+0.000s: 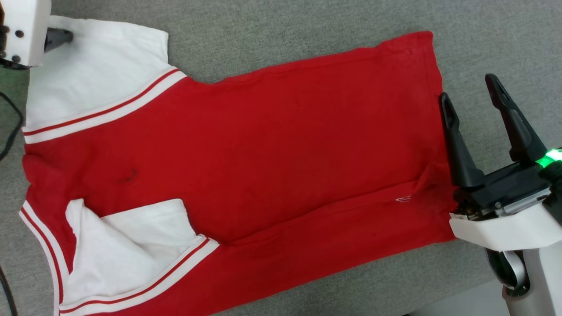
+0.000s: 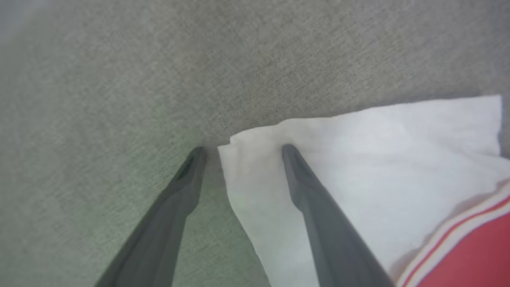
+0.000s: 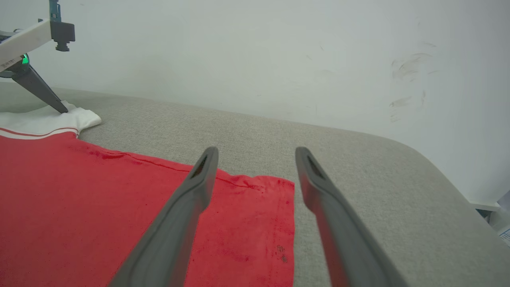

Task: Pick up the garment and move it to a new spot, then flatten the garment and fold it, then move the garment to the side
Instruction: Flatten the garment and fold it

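Note:
The garment (image 1: 263,153) lies spread on the grey padded surface (image 1: 285,39), collar end at the left and hem at the right. Its far white sleeve (image 1: 96,74) lies flat, while the near sleeve (image 1: 127,250) is folded onto the red body. The near long edge is also turned over. My left gripper (image 2: 244,150) is open astride the far sleeve's corner (image 2: 358,159), one finger (image 2: 310,191) on the white cloth and the other on the grey surface. My right gripper (image 1: 467,90) stands open at the hem, well above the table and short of its far corner (image 3: 263,215).
A white wall (image 3: 279,59) rises behind the grey surface, whose rounded corner (image 3: 430,167) curves away at the right. A black cable (image 1: 13,127) runs along the left edge of the head view. Pale floor (image 1: 461,303) shows at the lower right.

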